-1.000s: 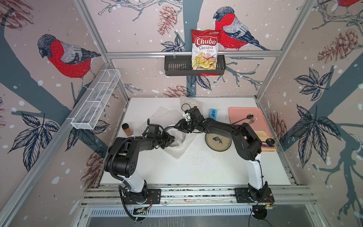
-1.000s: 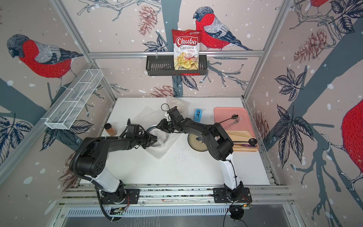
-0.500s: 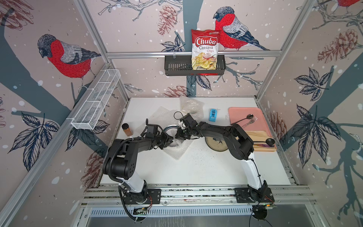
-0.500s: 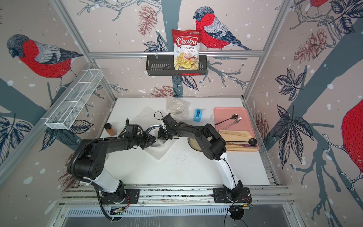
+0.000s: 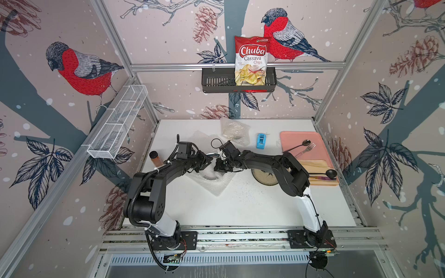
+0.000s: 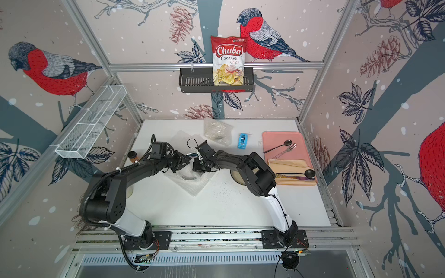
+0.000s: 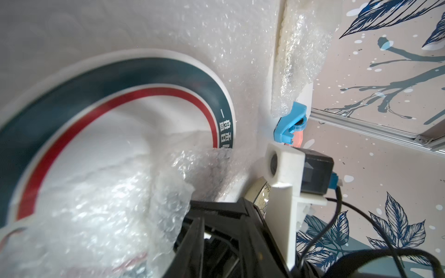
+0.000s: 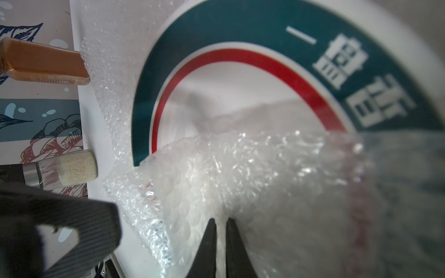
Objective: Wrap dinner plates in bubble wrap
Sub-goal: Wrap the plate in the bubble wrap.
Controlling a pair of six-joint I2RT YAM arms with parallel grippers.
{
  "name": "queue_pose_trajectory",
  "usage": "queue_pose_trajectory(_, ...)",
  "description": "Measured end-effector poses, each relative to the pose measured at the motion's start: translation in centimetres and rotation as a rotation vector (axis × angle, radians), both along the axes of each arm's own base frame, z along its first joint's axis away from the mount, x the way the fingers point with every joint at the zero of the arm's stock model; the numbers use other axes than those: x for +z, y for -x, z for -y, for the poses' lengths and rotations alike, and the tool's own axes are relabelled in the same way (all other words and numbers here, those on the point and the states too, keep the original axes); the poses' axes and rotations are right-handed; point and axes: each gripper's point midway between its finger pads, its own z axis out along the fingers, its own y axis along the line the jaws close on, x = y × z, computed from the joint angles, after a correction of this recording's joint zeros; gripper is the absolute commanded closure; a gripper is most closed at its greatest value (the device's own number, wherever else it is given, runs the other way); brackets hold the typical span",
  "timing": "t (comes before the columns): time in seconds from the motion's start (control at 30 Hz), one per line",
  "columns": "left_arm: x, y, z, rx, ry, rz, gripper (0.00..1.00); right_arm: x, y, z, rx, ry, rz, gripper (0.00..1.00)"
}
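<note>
1. Bubble wrap lies mid-worktop under the plate. The left end effector sits at the plate's rim, can't tell its grip.
2. Right end effector just slid over and pinched shut on a flap of the wrap, so I'd say folding over the plate can start.

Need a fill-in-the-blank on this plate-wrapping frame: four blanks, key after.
1. The right gripper pinches a flap of ___ over the plate.
2. Inside its teal band, the plate has a thinner ___ band.
3. A fork lies on the ___ tray.
4. The chips bag stands in a black ___.
Missing words: bubble wrap; red; pink; basket.
</note>
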Motion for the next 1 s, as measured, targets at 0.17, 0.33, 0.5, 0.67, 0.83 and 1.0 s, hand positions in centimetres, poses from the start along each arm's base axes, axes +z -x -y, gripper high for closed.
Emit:
queue_pose_trajectory(0.17,-2.4,-0.5,-0.2,0.004,-0.040,-0.046,0.82,0.2,0.1,0.3,-0.004,0.002,0.005,0.87)
queue_pose_trajectory(0.33,-4.5,0.3,-1.2,0.005,-0.127,-0.084,0.85,0.8,-0.1,1.3,-0.019,0.003,0.004,0.86)
queue_pose_trajectory(0.5,-5.9,0.9,-1.7,-0.012,-0.168,-0.090,0.85,3.6,-1.5,2.2,-0.025,-0.058,0.040,0.77)
queue_pose_trajectory(0.67,-6.1,0.7,-1.4,-0.031,-0.153,-0.049,0.86,6.9,-5.0,2.8,-0.009,-0.116,0.139,0.66)
queue_pose_trajectory(0.83,-6.1,0.8,-1.4,-0.037,-0.149,-0.028,0.86,8.5,-10.4,3.6,0.002,-0.115,0.292,0.58)
queue_pose_trajectory(1.0,-6.1,0.9,-1.5,-0.038,-0.151,-0.012,0.85,6.7,-14.7,4.2,0.005,-0.049,0.372,0.54)
